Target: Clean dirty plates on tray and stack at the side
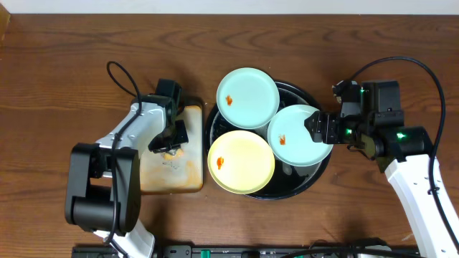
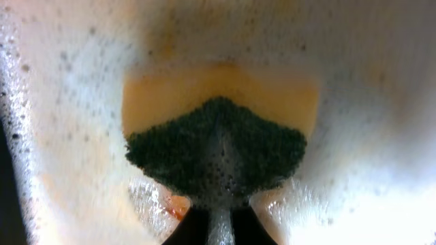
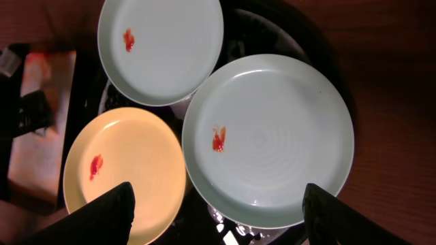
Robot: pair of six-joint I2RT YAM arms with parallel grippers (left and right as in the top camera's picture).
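All three plates (image 1: 240, 161) sit smeared on the tray (image 1: 290, 183), mid-frame. The right tool (image 1: 320, 129) hangs wide open over the right-hand mint plate (image 1: 295, 136). The left tool (image 1: 171, 140) looks clamped on a sponge (image 2: 218, 136) over the stained pan. The plates overlap, so a rim grab could slip or drag the neighbours.

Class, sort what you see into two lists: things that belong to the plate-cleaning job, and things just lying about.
Belongs to the job: rear mint-blue plate, right mint-blue plate, yellow plate, black tray, sponge, stained rectangular pan.

Just lying about: arm cable, black bar at the table's near edge.
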